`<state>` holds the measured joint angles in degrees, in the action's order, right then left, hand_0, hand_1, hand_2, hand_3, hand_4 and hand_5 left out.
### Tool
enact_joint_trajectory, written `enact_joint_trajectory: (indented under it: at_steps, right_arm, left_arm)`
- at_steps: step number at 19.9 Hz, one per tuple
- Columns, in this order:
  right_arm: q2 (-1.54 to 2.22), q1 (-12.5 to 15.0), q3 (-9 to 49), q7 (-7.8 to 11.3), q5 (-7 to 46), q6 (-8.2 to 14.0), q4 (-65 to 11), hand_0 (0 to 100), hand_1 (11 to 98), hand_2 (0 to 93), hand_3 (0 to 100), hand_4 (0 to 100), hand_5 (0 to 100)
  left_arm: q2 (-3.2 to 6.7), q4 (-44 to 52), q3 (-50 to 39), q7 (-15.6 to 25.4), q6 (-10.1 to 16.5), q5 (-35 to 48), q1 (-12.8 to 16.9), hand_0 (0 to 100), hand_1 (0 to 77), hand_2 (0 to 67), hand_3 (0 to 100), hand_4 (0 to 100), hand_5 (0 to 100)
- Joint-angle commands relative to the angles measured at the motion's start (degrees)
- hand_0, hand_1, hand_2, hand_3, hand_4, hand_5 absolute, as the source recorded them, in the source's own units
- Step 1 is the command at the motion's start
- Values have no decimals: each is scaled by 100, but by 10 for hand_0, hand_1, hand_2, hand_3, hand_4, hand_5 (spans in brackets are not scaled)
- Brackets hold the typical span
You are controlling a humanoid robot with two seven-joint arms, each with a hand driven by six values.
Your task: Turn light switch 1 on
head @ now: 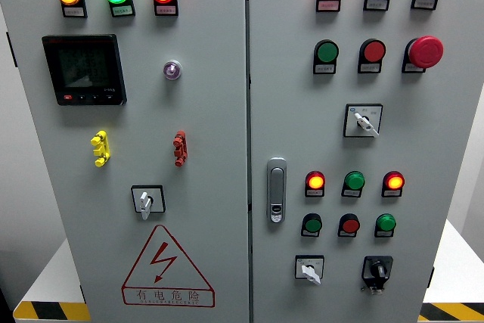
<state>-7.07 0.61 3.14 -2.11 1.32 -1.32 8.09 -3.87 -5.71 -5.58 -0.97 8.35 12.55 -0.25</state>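
1. Head view faces a grey cabinet [227, 187] with two doors; neither robot hand is in the picture, so I cannot tell whether they are released, clenched or grasping anything.
2. Left door: three lit lamps run along the top edge, a dark meter screen [83, 69] sits below them, and a small round key lock [172, 69] is to its right. Lower down are a yellow clip [100, 148], a red clip [179, 147] and a white-handled rotary switch [147, 200] just above the warning triangle [167, 268].
3. Right door: lamps and buttons fill the top, with a red mushroom stop button [426, 51] near the right edge. Three more rotary switches show: one mid-door [364, 120], one white-handled near the bottom edge [309, 268], and a black one [376, 270] beside it.
4. No label is readable, so which knob is "switch 1" cannot be told. My guess is the left door's rotary switch, but that is only a judgement.
5. Risks: turning the wrong knob, since three look alike; brushing the stop button or a push button on approach; or fingers slipping off the small handle, leaving it half-turned.
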Motion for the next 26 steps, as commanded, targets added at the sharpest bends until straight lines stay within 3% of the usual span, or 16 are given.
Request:
enact_joint_trajectory:
  at_steps: [1,3,5,9,12,17,22,26]
  right_arm:
    - [4,0,2,0,0,0,0,0,197,0,198,194,105]
    - [4,0,-6,0,0,0,0,0,198,0,198,194,105]
    - [4,0,2,0,0,0,0,0,198,0,198,194,105]
    - [-4,0,-6,0,0,8,0,0,199,0,198,194,105]
    - [4,0,-6,0,0,0,0,0,188,0,198,194,105]
    - [-4,0,-6,0,0,8,0,0,199,0,198,194,105]
    - [-4,0,-6,0,0,0,0,0,200,0,198,194,105]
    - [-4,0,-6,0,0,0,0,0,200,0,198,194,105]
  left_arm:
    - [9,0,-92,0,0,54,-2,0,0,0,0,0,0]
    - [0,9,-311,0,0,264,-2,0,0,0,0,0,0]
    - [-9,0,-1177,0,9,1017,-2,0,0,0,0,0,0]
    - [-44,0,-4259,-149,44,3948,33,0,0,0,0,0,0]
    - [-79,9,-5758,-114,53,5667,60,0,0,0,0,0,0]
    - [-79,-105,-7077,-18,97,6084,60,0,1,0,0,0,0]
    - [-88,-1342,-8177,185,79,7128,60,0,90,0,0,0,0]
    - [-88,-2371,-8495,194,88,7165,60,0,107,0,0,0,0]
